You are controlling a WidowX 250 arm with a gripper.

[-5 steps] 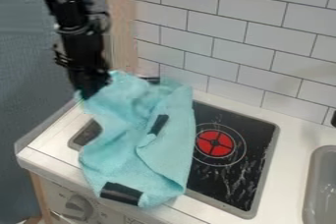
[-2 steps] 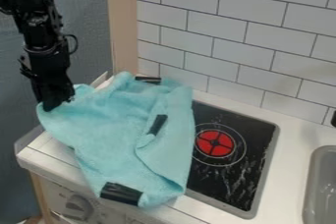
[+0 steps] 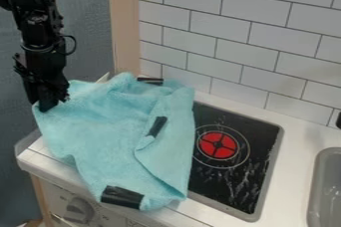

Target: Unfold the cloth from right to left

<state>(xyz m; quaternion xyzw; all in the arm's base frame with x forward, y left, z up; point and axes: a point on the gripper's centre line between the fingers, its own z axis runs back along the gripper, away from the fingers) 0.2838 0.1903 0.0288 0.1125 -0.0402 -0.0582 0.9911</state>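
Observation:
At the left of the camera view, the black gripper (image 3: 51, 102) hangs low and is shut on the upper left corner of the cloth (image 3: 110, 121). The light blue cloth spreads from there across the left part of the stove, its left side lying past the stove's edge. Black patches mark it at the back edge, the middle and the front edge. A fold runs down its right part, and the front end reaches over the counter's front edge.
The black stove top (image 3: 250, 181) with a red burner (image 3: 218, 145) shows right of the cloth. A grey sink (image 3: 326, 191) sits at the far right. White tiles stand behind, and a knob (image 3: 80, 210) is on the front panel.
Gripper and cloth corner have moved left, mostly in the first half second. The cloth's left part is spread wider and now covers the stove's left side.

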